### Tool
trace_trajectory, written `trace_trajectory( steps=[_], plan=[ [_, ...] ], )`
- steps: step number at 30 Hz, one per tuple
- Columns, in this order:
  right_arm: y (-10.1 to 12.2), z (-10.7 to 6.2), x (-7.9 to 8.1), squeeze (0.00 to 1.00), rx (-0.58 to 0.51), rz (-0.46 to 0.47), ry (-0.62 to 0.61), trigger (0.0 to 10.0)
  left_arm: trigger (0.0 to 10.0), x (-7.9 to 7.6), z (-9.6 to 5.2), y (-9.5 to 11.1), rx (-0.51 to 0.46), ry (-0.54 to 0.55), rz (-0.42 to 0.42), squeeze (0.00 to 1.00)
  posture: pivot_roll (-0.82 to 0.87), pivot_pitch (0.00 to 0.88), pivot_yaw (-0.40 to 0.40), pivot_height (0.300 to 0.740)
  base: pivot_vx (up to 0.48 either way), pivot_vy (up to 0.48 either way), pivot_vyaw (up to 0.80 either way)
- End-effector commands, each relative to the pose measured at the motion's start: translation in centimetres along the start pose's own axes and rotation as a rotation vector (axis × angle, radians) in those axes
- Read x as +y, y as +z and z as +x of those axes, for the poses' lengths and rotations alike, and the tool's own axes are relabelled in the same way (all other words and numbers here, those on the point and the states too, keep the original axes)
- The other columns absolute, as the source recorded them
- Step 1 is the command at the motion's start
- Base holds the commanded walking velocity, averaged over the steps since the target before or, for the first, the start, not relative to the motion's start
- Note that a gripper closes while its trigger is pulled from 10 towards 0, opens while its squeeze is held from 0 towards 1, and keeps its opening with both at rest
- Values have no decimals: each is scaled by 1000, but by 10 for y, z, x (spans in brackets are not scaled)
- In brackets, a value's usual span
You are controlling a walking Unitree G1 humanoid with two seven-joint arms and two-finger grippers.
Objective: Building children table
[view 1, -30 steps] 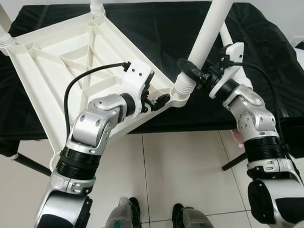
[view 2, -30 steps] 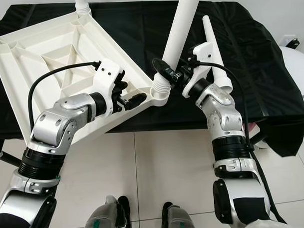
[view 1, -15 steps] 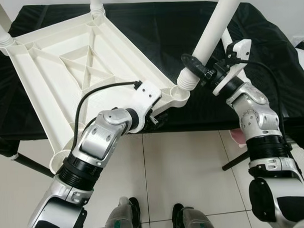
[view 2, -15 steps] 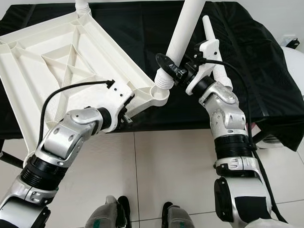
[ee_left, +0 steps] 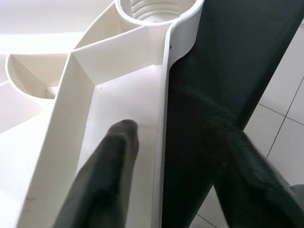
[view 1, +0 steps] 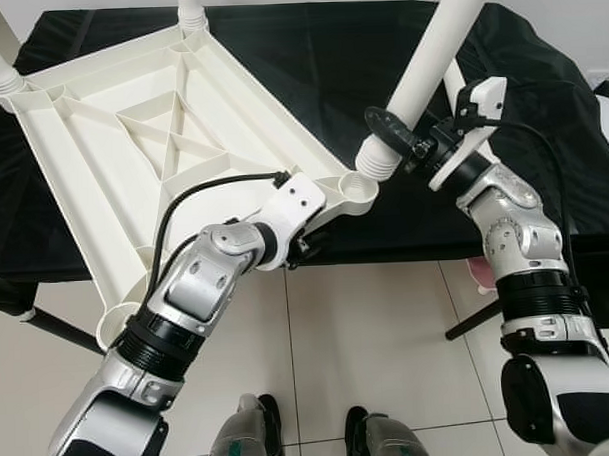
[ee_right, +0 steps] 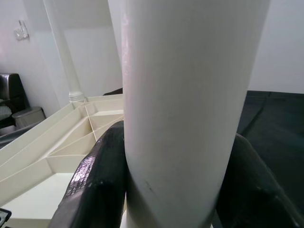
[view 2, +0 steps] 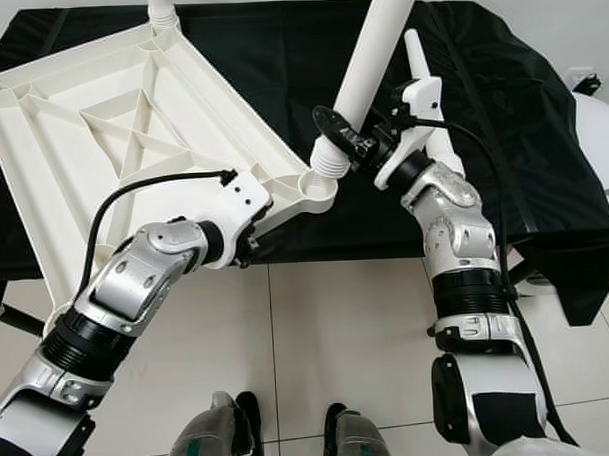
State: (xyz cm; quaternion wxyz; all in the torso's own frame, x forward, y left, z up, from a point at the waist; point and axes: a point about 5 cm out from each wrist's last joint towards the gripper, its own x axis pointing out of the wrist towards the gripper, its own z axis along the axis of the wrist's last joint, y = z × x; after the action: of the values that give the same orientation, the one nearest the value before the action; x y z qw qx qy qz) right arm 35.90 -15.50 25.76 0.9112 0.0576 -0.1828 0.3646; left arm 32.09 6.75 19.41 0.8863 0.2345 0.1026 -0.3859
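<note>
Right gripper [view 1: 402,145] clenches the white tubular plastic leg [view 1: 429,64], upper right of frame; its threaded end sits just beside the corner socket [view 1: 358,189] of the upturned white ribbed tabletop [view 1: 111,145]. Left gripper [ee_left: 166,156] straddles the tabletop rim.

A cream-white ribbed tabletop [view 1: 131,144] and white leg [view 1: 429,69] are being shown against a black-draped desk [view 1: 309,58]; pale grey tiled floor [view 1: 369,346].
</note>
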Motion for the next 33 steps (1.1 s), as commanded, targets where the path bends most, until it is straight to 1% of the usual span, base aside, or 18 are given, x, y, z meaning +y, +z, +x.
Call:
trace_trajectory(
  steps=[1, 9, 12, 14, 15, 16, 17, 18, 19, 20, 24, 28, 33],
  plan=[
    [1, -4, 1, 0, -17, 1, 15, 10000, 0, -3, 0, 1, -3, -42, 14, 0, -51, 186, -8, 740, 0, 0, 0],
    [-7, -6, 4, 0, 3, 4, 40, 10000, 0, 1, -4, 0, -1, -39, 32, 0, -48, 190, -9, 740, 0, 0, 0],
    [-14, -8, 6, 0, 21, -17, 56, 10000, 0, 5, -9, -2, 2, -30, 18, 0, -45, 194, -8, 740, 0, 0, 0],
    [-16, -7, 7, 0, 27, -21, 67, 10000, 0, 6, -11, -2, 10, -32, 37, 0, -41, 195, -9, 740, 0, 0, 0],
    [-17, -7, 8, 0, 25, -17, 70, 10000, 4549, 6, -12, -2, 13, -32, 37, 0, -41, 195, -9, 740, 0, 0, 0],
    [-17, -7, 8, 0, 25, -17, 70, 10000, 4549, 6, -12, -2, 13, -32, 37, 0, -41, 195, -9, 740, 0, 0, 0],
    [-18, -7, 8, 0, 25, -17, 74, 10000, 2627, 6, -14, -2, 12, -36, 42, 0, -41, 195, -9, 740, 0, 0, 0],
    [-18, -6, 9, 0, 24, -18, 76, 10000, 2000, 5, -15, -3, 14, -37, 47, 0, -40, 190, -11, 740, 0, 0, 0],
    [-18, -6, 9, 0, 24, -18, 76, 10000, 2000, 5, -15, -3, 14, -37, 47, 0, -40, 190, -11, 740, 0, 0, 0],
    [-19, -6, 9, 0, 24, -17, 78, 10000, 10000, 6, -15, -5, 29, -36, 55, 0, -40, 190, -11, 740, 0, 0, 0],
    [-22, -6, 9, 0, 24, -10, 87, 10000, 10000, 9, -19, -6, 36, -35, 76, 0, -38, 186, -13, 740, 0, 0, 0],
    [-23, -6, 9, 0, 24, -10, 90, 10000, 10000, 9, -21, -5, 31, -44, 77, 0, -36, 185, -13, 740, 0, 0, 0],
    [-29, -3, 9, 0, 30, -12, 116, 10000, 10000, 5, -24, -1, 17, -74, 91, 0, -28, 176, -14, 740, 0, 0, 0]
  ],
)
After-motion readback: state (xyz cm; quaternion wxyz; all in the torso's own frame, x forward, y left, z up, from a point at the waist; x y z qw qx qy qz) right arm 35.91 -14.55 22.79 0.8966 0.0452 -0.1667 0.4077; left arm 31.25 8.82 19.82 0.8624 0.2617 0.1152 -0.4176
